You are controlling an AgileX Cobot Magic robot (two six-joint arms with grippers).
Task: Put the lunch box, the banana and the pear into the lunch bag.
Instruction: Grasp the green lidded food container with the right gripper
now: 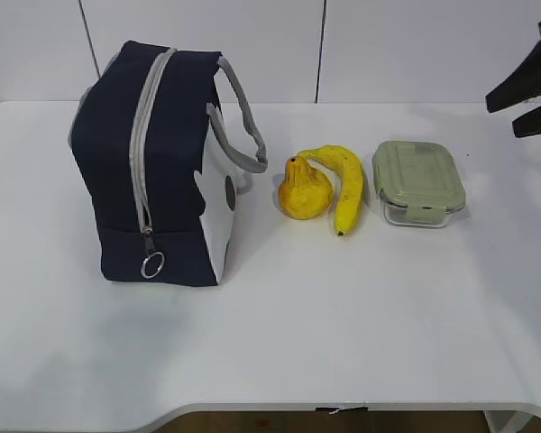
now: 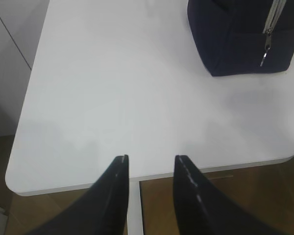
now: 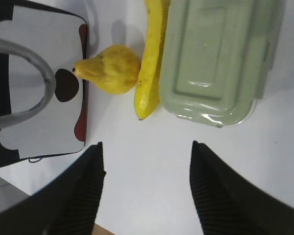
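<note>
The navy lunch bag [image 1: 158, 162] stands upright at the table's left, its grey zipper closed and the ring pull [image 1: 152, 265] hanging low at the front. To its right lies the pear [image 1: 304, 188], touching the curved banana [image 1: 343, 185]. Right of them sits the lunch box [image 1: 417, 180] with its sage-green lid on. My right gripper [image 1: 523, 101] hovers open at the far right edge, above and behind the lunch box, nothing between its fingers. From the right wrist I see the pear [image 3: 110, 68], banana [image 3: 151, 58], lunch box [image 3: 215, 58] and bag [image 3: 39, 83]. My left gripper [image 2: 151, 159] is open and empty near the table's front-left edge, the bag [image 2: 245, 34] well away.
The white table [image 1: 343, 316] has its front edge close to my left gripper, with brown floor [image 2: 210, 196] below. A white panelled wall [image 1: 252, 45] stands behind the table. The bag's grey handles [image 1: 243, 126] stick out toward the pear.
</note>
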